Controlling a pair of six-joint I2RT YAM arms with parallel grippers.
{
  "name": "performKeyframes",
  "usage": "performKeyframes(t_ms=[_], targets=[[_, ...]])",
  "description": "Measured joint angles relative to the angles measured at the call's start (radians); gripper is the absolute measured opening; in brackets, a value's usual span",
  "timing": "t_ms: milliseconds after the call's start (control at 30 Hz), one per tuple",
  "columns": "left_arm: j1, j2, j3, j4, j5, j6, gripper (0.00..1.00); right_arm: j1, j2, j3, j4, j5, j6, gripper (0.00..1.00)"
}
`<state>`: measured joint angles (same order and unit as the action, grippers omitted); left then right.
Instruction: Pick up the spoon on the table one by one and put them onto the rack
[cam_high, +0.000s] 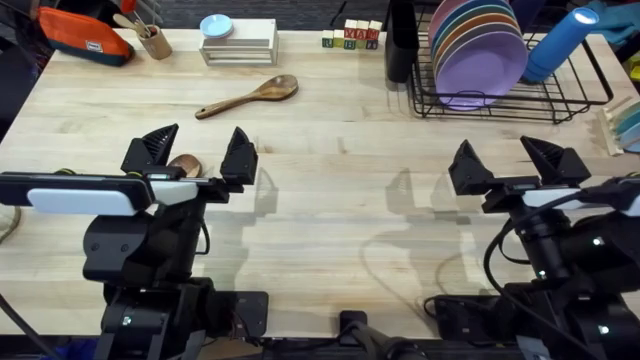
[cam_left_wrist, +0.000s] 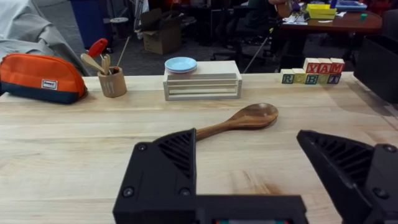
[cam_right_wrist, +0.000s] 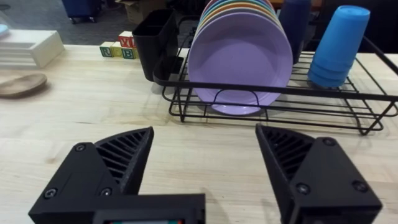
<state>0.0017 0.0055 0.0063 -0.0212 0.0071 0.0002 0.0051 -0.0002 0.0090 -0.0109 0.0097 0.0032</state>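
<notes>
One brown wooden spoon lies flat on the table, its bowl toward the rack; it is also ahead of the left fingers in the left wrist view. The bowl of a second spoon peeks out beneath my left gripper, its handle hidden under the arm. That left gripper is open and holds nothing. The black wire rack sits at the back right with its black utensil cup on its left side. My right gripper hangs open and empty in front of the rack.
Coloured plates and blue cups fill the rack. Along the back edge stand an orange pouch, a tan cup of utensils, a white stand with a small blue plate and letter blocks.
</notes>
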Motion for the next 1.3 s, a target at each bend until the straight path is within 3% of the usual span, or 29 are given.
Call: performKeyframes(t_ms=[600, 700, 800, 900, 1067, 1100, 1300], targets=[[-0.004, 0.0, 0.001, 0.003, 0.0, 0.0, 0.993, 0.0, 0.0, 0.0, -0.004, 0.013, 0.004, 0.993], [-0.004, 0.0, 0.027, -0.056, 0.006, 0.0, 0.993, 0.0, 0.0, 0.006, -0.024, 0.013, 0.028, 0.993], [-0.004, 0.005, 0.111, -0.18, 0.008, 0.0, 0.993, 0.0, 0.0, 0.048, -0.115, 0.011, 0.051, 0.993], [-0.004, 0.045, 0.238, -0.308, 0.008, 0.0, 0.993, 0.0, 0.002, 0.135, -0.306, 0.012, 0.062, 0.993], [-0.004, 0.181, 0.467, -0.499, 0.012, 0.0, 0.994, 0.0, 0.053, 0.321, -0.455, 0.012, 0.072, 0.993], [-0.004, 0.282, 0.586, -0.584, 0.017, 0.0, 0.994, 0.0, 0.111, 0.448, -0.504, 0.012, 0.072, 0.993], [-0.004, 0.465, 0.803, -0.717, 0.024, 0.0, 0.993, 0.0, 0.299, 0.691, -0.563, 0.012, 0.072, 0.993]])
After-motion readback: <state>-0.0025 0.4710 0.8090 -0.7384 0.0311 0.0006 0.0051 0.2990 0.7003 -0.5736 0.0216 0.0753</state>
